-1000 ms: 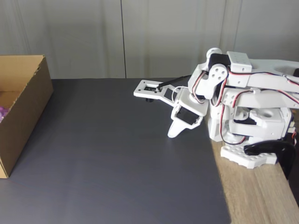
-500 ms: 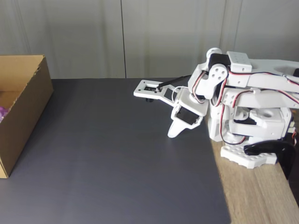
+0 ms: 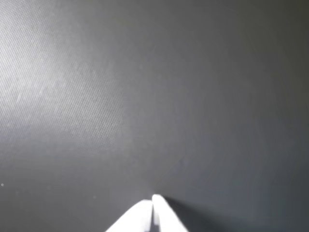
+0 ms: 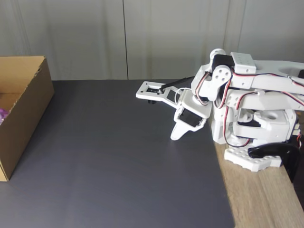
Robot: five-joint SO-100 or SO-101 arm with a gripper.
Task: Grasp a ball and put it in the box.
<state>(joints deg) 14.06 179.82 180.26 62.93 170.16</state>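
The brown cardboard box (image 4: 23, 114) stands at the left edge of the fixed view. A sliver of the purple ball (image 4: 3, 114) peeks out inside it at the frame's edge. My white gripper (image 4: 176, 134) hangs folded close to the arm's base on the right, nearly level just above the dark mat, far from the box. In the wrist view its two white fingertips (image 3: 145, 212) meet at the bottom edge, with my gripper (image 3: 152, 203) shut and holding nothing.
A dark grey mat (image 4: 118, 161) covers the table. The arm's base (image 4: 256, 142) sits on a wooden strip (image 4: 266, 199) at the right. A grey panelled wall (image 4: 123, 38) closes off the back.
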